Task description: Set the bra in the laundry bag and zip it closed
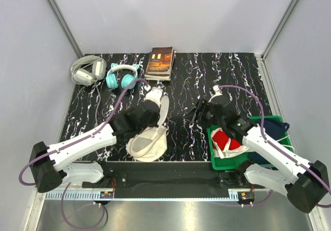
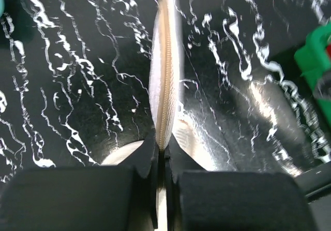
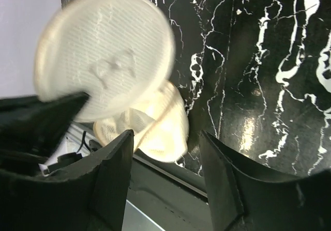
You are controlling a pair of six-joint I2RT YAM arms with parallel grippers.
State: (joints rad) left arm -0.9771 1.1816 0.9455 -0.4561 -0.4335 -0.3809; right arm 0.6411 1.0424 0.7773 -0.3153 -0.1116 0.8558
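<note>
Left of table centre, laundry bag (image 1: 147,144) lay unzipped, its upper half stood on edge, rim pinched in the fully closed left gripper (image 2: 161,140). Right gripper (image 3: 165,138) hung partly open, holding nothing. Bra not surely located: possibly the white piece on red cloth (image 1: 230,142) in green bin (image 1: 214,162). Loading unconfirmed; zipping remained.

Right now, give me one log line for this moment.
laundry bag: unzipped, one half upright | left fingers: shut on its rim | right fingers: open, empty
</note>
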